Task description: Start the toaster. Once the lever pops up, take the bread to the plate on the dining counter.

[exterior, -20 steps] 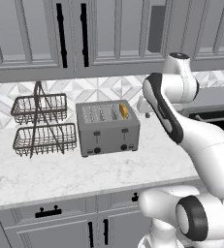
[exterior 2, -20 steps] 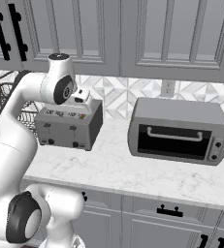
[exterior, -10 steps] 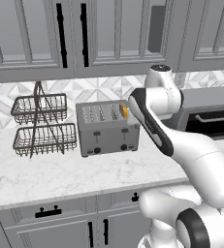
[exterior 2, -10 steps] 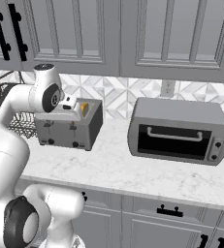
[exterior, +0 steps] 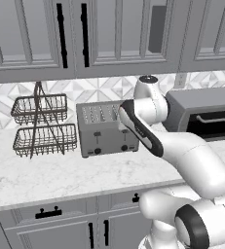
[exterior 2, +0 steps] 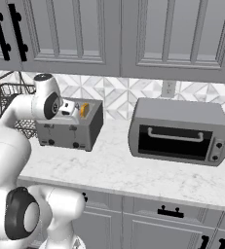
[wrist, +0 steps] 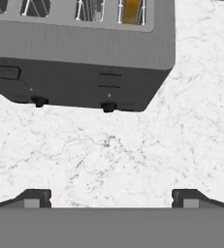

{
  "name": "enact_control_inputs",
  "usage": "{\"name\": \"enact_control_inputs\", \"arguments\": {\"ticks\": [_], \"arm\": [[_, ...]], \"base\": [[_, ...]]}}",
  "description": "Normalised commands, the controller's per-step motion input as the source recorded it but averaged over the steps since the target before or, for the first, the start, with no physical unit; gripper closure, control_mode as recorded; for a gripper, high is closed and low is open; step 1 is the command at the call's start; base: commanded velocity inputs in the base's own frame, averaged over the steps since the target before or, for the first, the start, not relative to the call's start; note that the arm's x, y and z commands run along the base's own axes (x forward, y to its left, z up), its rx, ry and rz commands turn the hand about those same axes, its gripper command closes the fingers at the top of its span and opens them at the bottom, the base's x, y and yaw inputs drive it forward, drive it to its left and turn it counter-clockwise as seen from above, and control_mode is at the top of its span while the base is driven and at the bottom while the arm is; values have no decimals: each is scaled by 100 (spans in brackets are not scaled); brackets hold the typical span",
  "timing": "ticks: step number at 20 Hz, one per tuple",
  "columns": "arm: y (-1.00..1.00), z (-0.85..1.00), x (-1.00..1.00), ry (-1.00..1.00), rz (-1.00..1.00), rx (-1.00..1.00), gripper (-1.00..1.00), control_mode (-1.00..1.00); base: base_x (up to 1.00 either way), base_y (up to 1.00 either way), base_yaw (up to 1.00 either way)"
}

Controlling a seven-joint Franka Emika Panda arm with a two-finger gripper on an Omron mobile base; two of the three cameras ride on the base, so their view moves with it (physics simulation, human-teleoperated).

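Looking straight down, the tool (wrist: 111, 197) hangs open and empty above the counter (wrist: 133, 155), just off the toaster (wrist: 79, 63) front, bread (wrist: 131, 10) in 1 slot.

The bread (exterior 2: 84, 109) stands in the toaster (exterior 2: 71, 127), beside the toaster oven (exterior 2: 179, 131).

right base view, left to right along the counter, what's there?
Wire basket → toaster with the bread in its rightmost slot → toaster oven.
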Motion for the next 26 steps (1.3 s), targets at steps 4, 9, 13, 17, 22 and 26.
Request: {"name": "enact_control_inputs", "arguments": {"ticks": [4,9,13,17,22,26], "arm": [[27,-24,41,0,2,0,-100,-100],[33,-29,35,0,2,0,-100,-100],[14,-30,26,0,1,0,-100,-100],[12,-32,24,0,2,0,-100,-100],[4,-25,29,-5,3,0,-100,-100],[0,-9,34,-8,3,0,-100,-100]], "base": [[0,0,0],[0,0,0],[0,0,0],[0,0,0],[0,0,0],[0,0,0]]}}
